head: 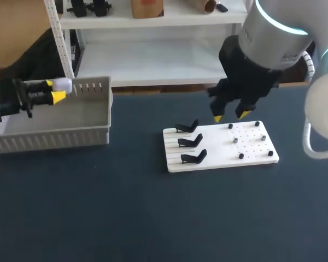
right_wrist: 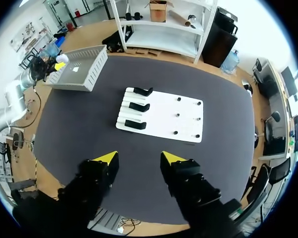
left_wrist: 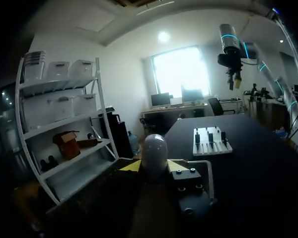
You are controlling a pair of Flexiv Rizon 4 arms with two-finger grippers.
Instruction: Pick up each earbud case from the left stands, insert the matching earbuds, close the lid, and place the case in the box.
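Observation:
A white rounded earbud case (head: 64, 84) sits between the yellow tips of my left gripper (head: 53, 90), which is shut on it above the back left of the grey basket (head: 54, 136). In the left wrist view the case (left_wrist: 154, 150) stands upright between the fingers. The white board (head: 208, 158) carries three black stands (head: 190, 141), all bare, and several small dark earbuds (head: 241, 156) on its right half. My right gripper (head: 230, 116) hangs open above the board's back edge with nothing in it. From the right wrist view the right gripper (right_wrist: 139, 158) is high over the board (right_wrist: 161, 115).
The grey slatted basket (right_wrist: 93, 72) stands at the table's far left, with nothing seen lying inside it. Dark tabletop (head: 153, 218) spreads in front of the board and basket. A white shelf unit stands just behind the table's back edge.

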